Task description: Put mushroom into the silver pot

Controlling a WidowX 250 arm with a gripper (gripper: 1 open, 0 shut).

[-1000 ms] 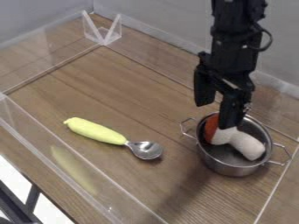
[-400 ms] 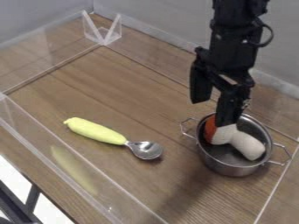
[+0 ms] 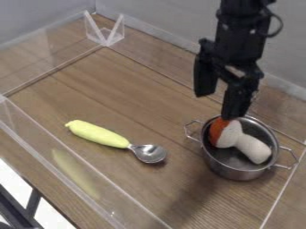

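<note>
The mushroom, orange-brown cap and cream stem, lies on its side inside the silver pot at the right front of the wooden table. The pot's thin loop handles show at its left and right. My gripper hangs above the pot's left part, its black fingers spread apart with nothing between them. It stands open, clear of the mushroom.
A spoon with a yellow handle and silver bowl lies left of the pot. Clear acrylic walls ring the table, with a clear bracket at the back left corner.
The gripper has risen straight up from the pot, staying open. The mushroom stays in the pot.
</note>
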